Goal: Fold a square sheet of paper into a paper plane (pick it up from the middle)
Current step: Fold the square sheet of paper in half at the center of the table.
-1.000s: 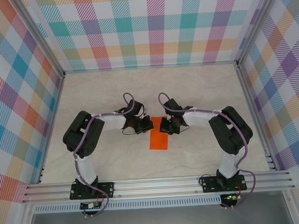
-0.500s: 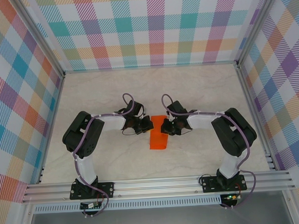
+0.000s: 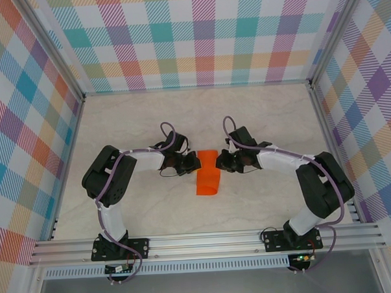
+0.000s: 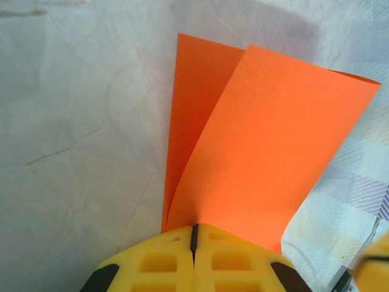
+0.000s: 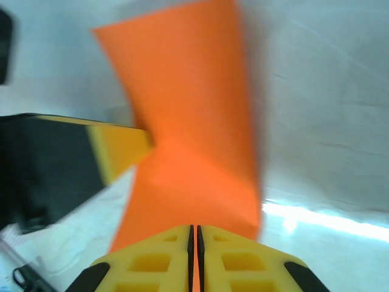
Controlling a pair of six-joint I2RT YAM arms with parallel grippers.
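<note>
Mid-table, pinched from one side: square sheet of paper [image 3: 208, 181], bright orange, curled over on itself into two loose layers. On the side toward the table's left edge, left gripper [image 3: 197, 163], yellow fingers [image 4: 158, 264] pressed flat together on the paper. Opposite, right gripper [image 3: 218, 164], raised off it, empty. Tips nearly nose to nose. Around them, pale marbled table [image 3: 129, 123]; plaid walls [image 3: 203, 36] at the far, left and right edges; metal rail [image 3: 206, 240] along the near edge.
</note>
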